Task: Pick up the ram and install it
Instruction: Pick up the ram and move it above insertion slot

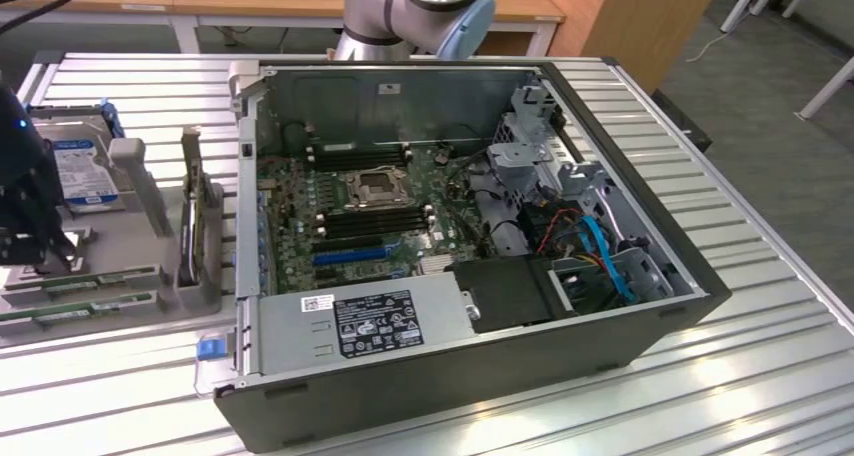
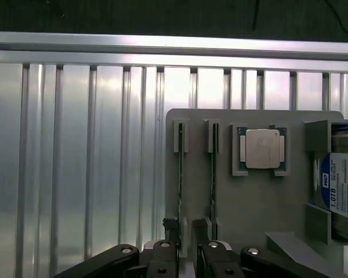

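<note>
Two green ram sticks stand on edge in a grey holder point(image 2: 255, 202). One ram point(image 2: 180, 174) runs between my fingertips, the other ram point(image 2: 213, 174) stands just beside it. My gripper point(image 2: 185, 229) is open, its dark fingers point(image 2: 168, 252) either side of the first stick's near end, not pressing on it. In the exterior view, my gripper point(image 1: 47, 259) hangs over the holder at the far left, above the green ram sticks point(image 1: 83, 279). The open computer case point(image 1: 641, 321) shows its motherboard with long black memory slots point(image 1: 380, 221).
On the holder, a silver processor point(image 2: 261, 149) sits beside the rams, and a hard drive point(image 2: 342, 185) with a blue-white label stands further along. The holder and case rest on a ribbed aluminium table point(image 1: 747, 376). Blue cables point(image 1: 601, 251) lie inside the case.
</note>
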{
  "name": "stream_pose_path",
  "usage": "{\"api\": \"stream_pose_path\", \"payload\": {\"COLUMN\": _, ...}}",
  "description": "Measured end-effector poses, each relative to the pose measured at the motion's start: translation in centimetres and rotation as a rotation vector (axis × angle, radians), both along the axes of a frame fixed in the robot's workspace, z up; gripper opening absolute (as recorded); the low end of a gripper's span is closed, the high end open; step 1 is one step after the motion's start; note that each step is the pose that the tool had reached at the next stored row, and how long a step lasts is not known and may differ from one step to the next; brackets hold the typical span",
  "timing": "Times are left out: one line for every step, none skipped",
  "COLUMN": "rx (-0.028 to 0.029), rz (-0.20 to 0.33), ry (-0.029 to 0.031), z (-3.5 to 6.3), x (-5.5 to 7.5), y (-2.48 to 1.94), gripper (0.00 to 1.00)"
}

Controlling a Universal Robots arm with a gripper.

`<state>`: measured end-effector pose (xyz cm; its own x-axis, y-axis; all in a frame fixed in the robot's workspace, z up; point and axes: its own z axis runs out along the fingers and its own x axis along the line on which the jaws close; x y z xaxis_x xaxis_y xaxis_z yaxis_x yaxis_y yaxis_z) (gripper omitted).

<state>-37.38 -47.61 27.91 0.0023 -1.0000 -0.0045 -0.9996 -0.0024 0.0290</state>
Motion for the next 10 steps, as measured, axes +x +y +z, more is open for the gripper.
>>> {"api": "stream_pose_path", "payload": {"rx": 0.0000, "rz": 0.000, "ry": 0.0000, "z": -0.18, "x": 0.0, "y": 0.03, "gripper": 0.24}}
{"api": "stream_pose_path", "payload": {"rx": 0.0000, "rz": 0.000, "ry": 0.0001, "z": -0.35, "x": 0.0, "y": 0.06, "gripper": 0.24}}
{"api": "stream_pose_path", "payload": {"rx": 0.0000, "rz": 0.001, "ry": 0.0001, "z": -0.55, "x": 0.0, "y": 0.09, "gripper": 0.24}}
{"api": "stream_pose_path", "payload": {"rx": 0.0000, "rz": 0.001, "ry": 0.0001, "z": -0.73, "x": 0.0, "y": 0.11, "gripper": 0.24}}
{"api": "stream_pose_path", "payload": {"rx": 0.0000, "rz": 0.001, "ry": 0.0000, "z": -0.83, "x": 0.0, "y": 0.11, "gripper": 0.24}}
{"api": "stream_pose_path", "payload": {"rx": -0.0001, "rz": 0.001, "ry": 0.0002, "z": -0.82, "x": 0.0, "y": 0.11, "gripper": 0.24}}
{"api": "stream_pose_path", "payload": {"rx": -0.0001, "rz": 0.001, "ry": 0.0002, "z": -0.82, "x": 0.0, "y": 0.10, "gripper": 0.24}}
{"api": "stream_pose_path", "payload": {"rx": 0.0000, "rz": 0.001, "ry": 0.0001, "z": -0.88, "x": 0.0, "y": 0.11, "gripper": 0.24}}
{"api": "stream_pose_path", "payload": {"rx": 0.0000, "rz": 0.001, "ry": 0.0000, "z": -1.08, "x": 0.0, "y": 0.11, "gripper": 0.24}}
{"api": "stream_pose_path", "payload": {"rx": 0.0001, "rz": 0.001, "ry": 0.0000, "z": -1.26, "x": 0.0, "y": 0.11, "gripper": 0.24}}
